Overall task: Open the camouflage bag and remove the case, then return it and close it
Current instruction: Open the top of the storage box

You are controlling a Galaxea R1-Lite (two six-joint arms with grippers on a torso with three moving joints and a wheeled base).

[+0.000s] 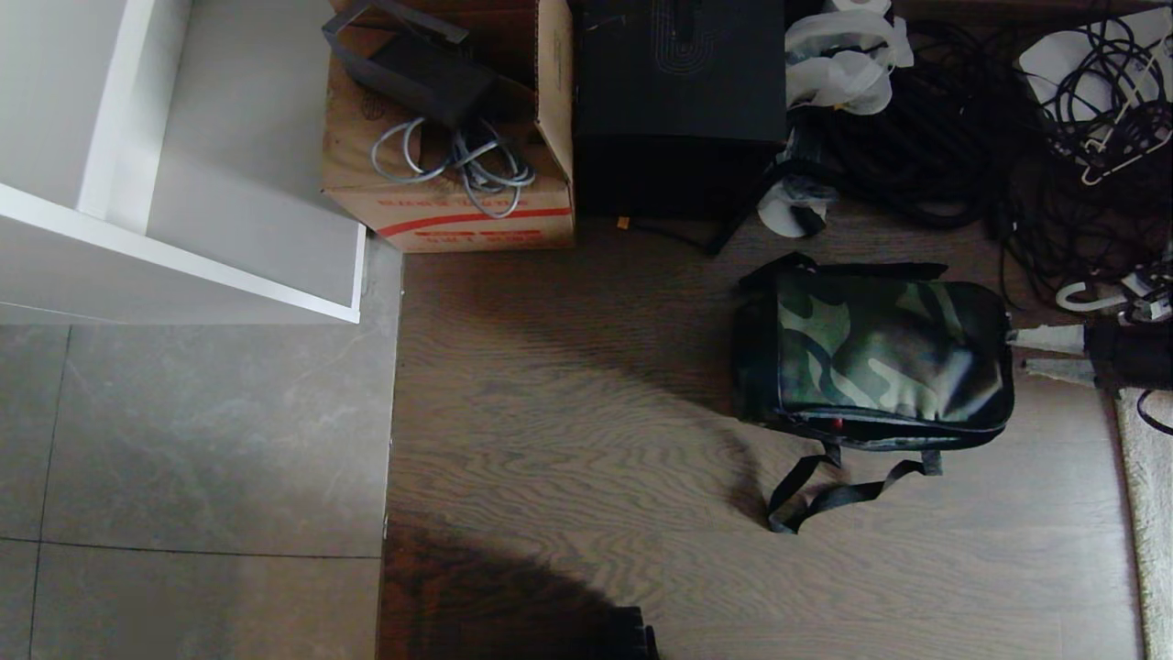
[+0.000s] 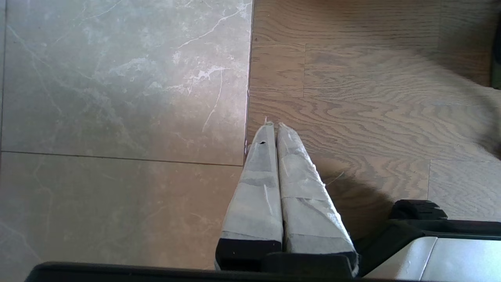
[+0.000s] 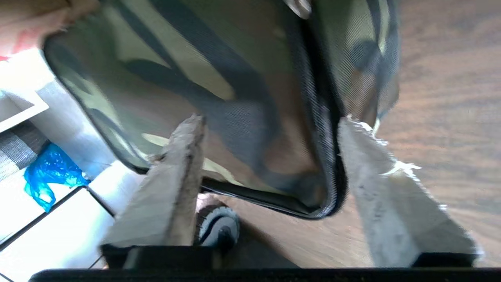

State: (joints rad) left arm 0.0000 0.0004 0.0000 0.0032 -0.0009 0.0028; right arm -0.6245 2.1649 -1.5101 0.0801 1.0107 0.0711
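The camouflage bag [image 1: 880,353] lies on the wooden floor at the right, its green lid down and its black strap [image 1: 825,490] trailing toward me. My right gripper [image 1: 1031,353] comes in from the right edge, level with the bag's right end and just off it. It is open with nothing between its fingers. In the right wrist view the bag's [image 3: 219,78] zippered corner lies just beyond the spread right gripper [image 3: 272,119]. The case is in view. My left gripper [image 2: 274,125] is shut and hangs over the seam between tile and wood.
Behind the bag stand a tall black box [image 1: 678,101] and a cardboard box [image 1: 449,119] holding cables. A tangle of black cables [image 1: 962,137] fills the back right. A white shelf unit [image 1: 183,247] is at the left, a pale rug [image 1: 1150,513] at the right edge.
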